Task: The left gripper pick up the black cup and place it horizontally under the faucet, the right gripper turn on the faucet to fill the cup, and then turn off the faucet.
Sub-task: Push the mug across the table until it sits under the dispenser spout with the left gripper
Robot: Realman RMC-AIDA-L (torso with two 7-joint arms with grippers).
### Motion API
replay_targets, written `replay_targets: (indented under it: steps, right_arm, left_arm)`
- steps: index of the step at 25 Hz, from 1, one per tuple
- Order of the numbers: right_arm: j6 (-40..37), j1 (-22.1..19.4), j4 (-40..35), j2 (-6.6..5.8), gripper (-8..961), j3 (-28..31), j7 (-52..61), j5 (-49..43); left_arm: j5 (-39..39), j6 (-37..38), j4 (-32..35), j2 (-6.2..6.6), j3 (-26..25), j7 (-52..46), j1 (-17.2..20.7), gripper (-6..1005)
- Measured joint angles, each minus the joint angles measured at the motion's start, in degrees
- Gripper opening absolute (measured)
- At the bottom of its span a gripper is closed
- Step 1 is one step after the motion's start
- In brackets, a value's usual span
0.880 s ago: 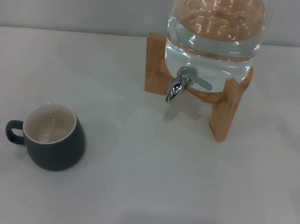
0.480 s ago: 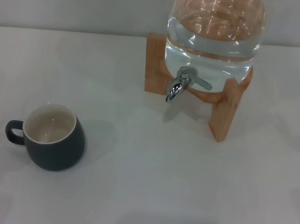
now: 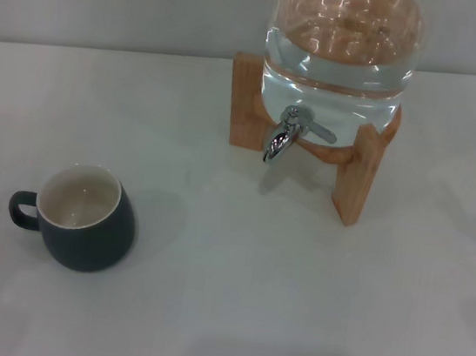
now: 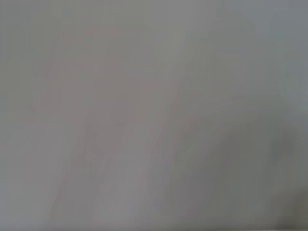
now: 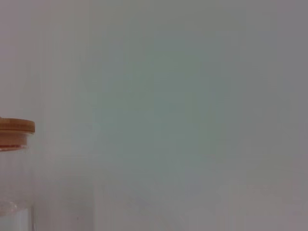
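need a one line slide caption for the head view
Black cup upright on the white table, apart from the closed-looking faucet on a glass water jar in a wooden stand; no arm visible.

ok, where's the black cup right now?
Head view: the black cup stands upright on the table's near left, handle pointing left, well apart from the faucet, which is farther back and to the right.

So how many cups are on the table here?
1. The cup stands upright at the table's near left, handle pointing left, well clear of the faucet at the back. No other cup shows; neither gripper is in view.
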Motion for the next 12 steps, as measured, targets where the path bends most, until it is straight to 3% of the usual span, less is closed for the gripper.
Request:
replay_targets:
  steps: [12]
  right_arm:
    - [-0.1, 0.0, 0.0, 0.00, 842, 0.5, 0.0, 0.0]
  left_arm:
    - [-0.7, -2.5, -6.0, -0.06, -0.3, 12.8, 0.4, 868]
